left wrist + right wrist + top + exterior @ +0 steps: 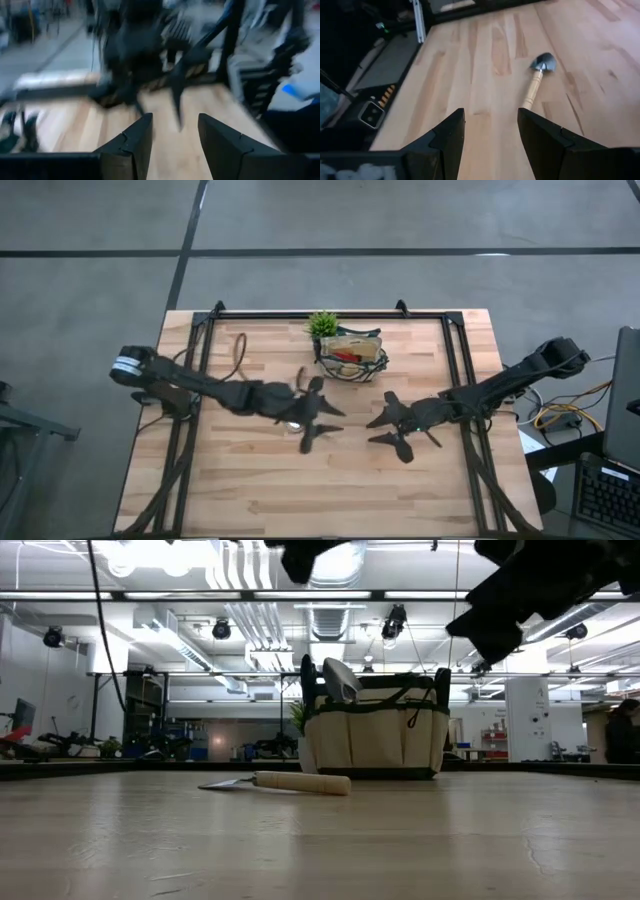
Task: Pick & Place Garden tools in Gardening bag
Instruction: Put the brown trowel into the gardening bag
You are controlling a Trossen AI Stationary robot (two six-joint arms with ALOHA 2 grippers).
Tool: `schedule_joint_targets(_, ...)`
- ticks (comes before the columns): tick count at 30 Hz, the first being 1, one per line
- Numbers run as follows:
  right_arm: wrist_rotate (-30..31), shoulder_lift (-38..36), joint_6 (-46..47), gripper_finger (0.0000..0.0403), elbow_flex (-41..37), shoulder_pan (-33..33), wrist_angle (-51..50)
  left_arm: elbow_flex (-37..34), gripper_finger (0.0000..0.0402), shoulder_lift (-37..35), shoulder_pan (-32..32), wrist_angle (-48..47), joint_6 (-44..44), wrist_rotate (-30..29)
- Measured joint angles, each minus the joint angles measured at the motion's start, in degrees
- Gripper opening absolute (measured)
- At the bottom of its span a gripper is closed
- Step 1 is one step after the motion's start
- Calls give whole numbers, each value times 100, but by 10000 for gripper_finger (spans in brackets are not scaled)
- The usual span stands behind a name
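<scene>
On the wooden counter (250, 490), both dark arms reach in toward the middle from the two sides; the left arm comes from the left side and the right arm from the right side; near the far edge sits the gardening bag (372, 736), beige with dark green trim, standing upright; a metal trowel head (340, 679) sticks up out of the bag, and from above something red (345, 356) shows inside it; a small green plant (322, 324) stands just beside the bag, on its far left corner; the left end effector (318, 418) hangs over the middle of the counter, in front of the bag, with its fingers (131, 145) spread apart and nothing between them; the right end effector (392, 426) hangs just to the right of it, fingers (447, 137) spread too and holding nothing; a small shovel (537, 80) with a light wooden handle and a silver head lies flat on the counter, outside the bag and near the left end effector; a thin dark cord (239, 352) lies on the counter by the left arm.
</scene>
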Motion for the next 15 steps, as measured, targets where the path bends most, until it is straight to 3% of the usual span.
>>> schedule_joint_targets(6,185,1012,-146,178,501,-6,48,-742,160,-517,-540,466,174,-303)
schedule_joint_targets(15,1387,2684,-256,178,1573,-14,36,-1574,159,-939,-840,1100,161,-424)
